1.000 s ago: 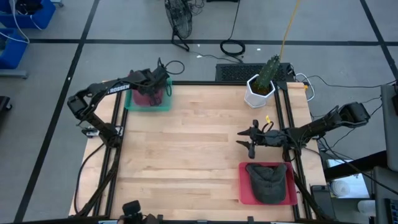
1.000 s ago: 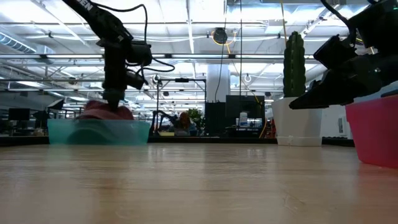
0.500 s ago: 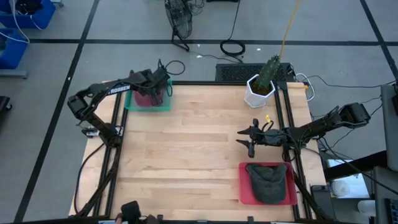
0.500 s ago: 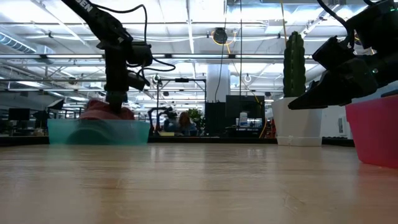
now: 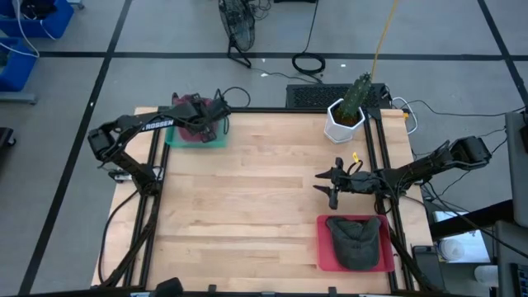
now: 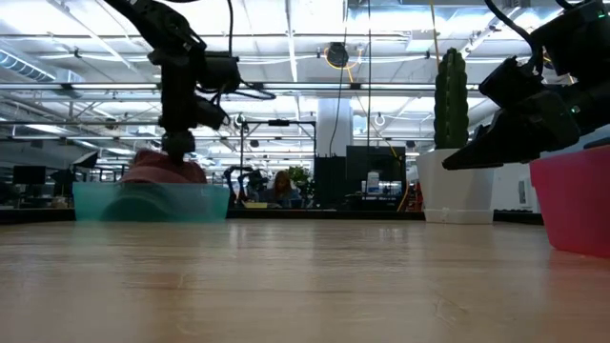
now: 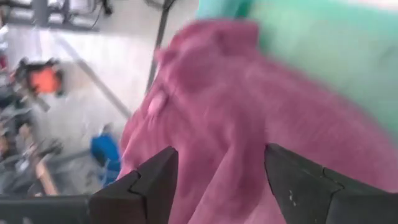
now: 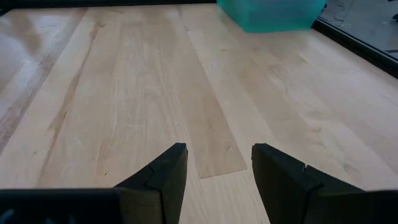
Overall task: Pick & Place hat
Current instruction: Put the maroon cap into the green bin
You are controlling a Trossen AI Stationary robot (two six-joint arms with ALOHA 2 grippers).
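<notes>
Beyond the pale wooden table (image 5: pixel 264 190) lay a grey floor crossed by dark lines, and the low view looked into a large hall of ceiling lights and racks, where a person (image 6: pixel 283 188) showed too small and too far off to make out. White lettering ran along the left arm (image 5: pixel 153 124), only partly readable from above. The left gripper (image 5: pixel 216 118) hung over the teal bin (image 5: pixel 175 136) at the table's far left corner, its fingers (image 7: pixel 152 180) apart, with the maroon hat (image 7: pixel 249 118) lying in the bin just beneath them and not clamped; from the low camera the bin's wall hid most of that hat. The right gripper (image 5: pixel 330 183) hovered over bare wood near the table's right side, fingers (image 8: pixel 165 171) apart and holding nothing. A dark grey hat (image 5: pixel 356 239) lay in the red bin (image 5: pixel 323 247) at the near right corner, whose edge the low view cut off. A potted cactus (image 5: pixel 351 106) in a white pot stood at the far right corner.
</notes>
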